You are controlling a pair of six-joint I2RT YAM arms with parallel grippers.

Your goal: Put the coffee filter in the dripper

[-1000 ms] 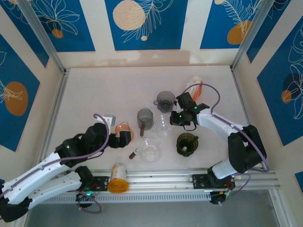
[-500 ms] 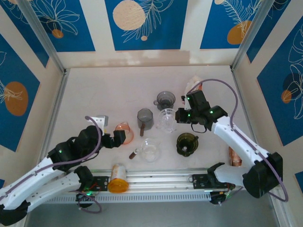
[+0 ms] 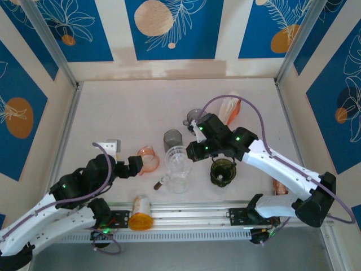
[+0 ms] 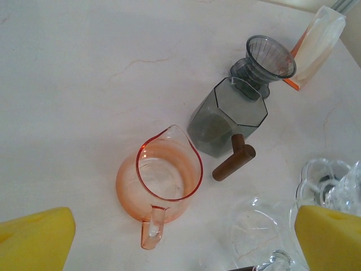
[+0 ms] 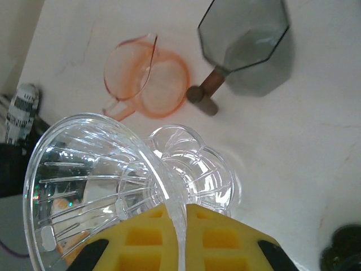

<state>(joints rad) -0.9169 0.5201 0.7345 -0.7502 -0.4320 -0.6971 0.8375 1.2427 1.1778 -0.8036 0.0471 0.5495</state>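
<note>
While left jaws gape apart, right jaws pinch clear dripper (image 5: 84, 169) rim between them.

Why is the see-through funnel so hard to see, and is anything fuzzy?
Right wrist view: the clear dripper shows mostly through bright glints on its ribs; left wrist view: the pink pitcher is sharp, the near yellow pads soft; top view: even light, faint shadows.

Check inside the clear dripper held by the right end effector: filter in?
Clear dripper looks empty: bare ribbed walls, no paper inside. The right end effector covers its near rim.
</note>
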